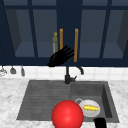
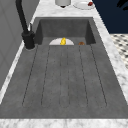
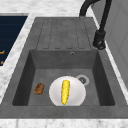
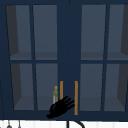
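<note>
My left hand (image 1: 60,57) floats open, fingers spread, in front of the dark blue wall cabinet (image 1: 95,30). Its fingertips are just right of the left orange door handle (image 1: 61,38) and beside the right one (image 1: 76,45). The upper view shows the same hand (image 4: 60,107) between the two handles (image 4: 61,90). An olive bottle (image 1: 55,42) stands behind the glass, just above the hand. My right hand (image 1: 100,123) shows as a black stub at the bottom edge, right of a big red ball (image 1: 67,115). A corn cob (image 3: 65,91) lies on a white plate (image 3: 77,93) in the basin.
A black faucet (image 1: 67,75) rises behind the sink, below the left hand. A small brown lump (image 3: 39,88) lies left of the plate, and a drain (image 3: 82,79) sits behind it. A ribbed drainboard (image 2: 65,80) forms the sink's left half. Utensils (image 1: 12,70) hang at the far left.
</note>
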You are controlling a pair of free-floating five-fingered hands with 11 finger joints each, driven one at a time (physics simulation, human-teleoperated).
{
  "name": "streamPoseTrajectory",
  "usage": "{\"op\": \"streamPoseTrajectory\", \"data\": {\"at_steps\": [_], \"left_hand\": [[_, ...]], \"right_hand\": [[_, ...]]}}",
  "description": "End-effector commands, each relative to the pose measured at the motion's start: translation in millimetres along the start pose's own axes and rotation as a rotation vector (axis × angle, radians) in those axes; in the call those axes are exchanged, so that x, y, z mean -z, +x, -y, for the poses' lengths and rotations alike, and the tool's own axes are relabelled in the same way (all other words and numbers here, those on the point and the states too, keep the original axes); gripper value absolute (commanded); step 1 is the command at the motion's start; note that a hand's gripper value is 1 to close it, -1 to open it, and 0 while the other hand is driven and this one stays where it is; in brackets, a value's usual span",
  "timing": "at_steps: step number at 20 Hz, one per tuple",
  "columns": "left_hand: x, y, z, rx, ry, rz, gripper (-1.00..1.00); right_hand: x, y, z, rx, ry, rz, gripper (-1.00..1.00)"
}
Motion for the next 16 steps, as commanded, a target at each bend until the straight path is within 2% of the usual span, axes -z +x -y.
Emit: {"op": "streamPoseTrajectory", "data": {"at_steps": [1,16], "left_hand": [[-4,-6,4,0.044,-0.116,0.081,-1.0],[-21,-31,20,0.116,-0.161,0.104,-1.0]], "right_hand": [[0,0,0,0.0,0.0,0.0,0.0],[0,0,0,0.0,0.0,0.0,0.0]]}}
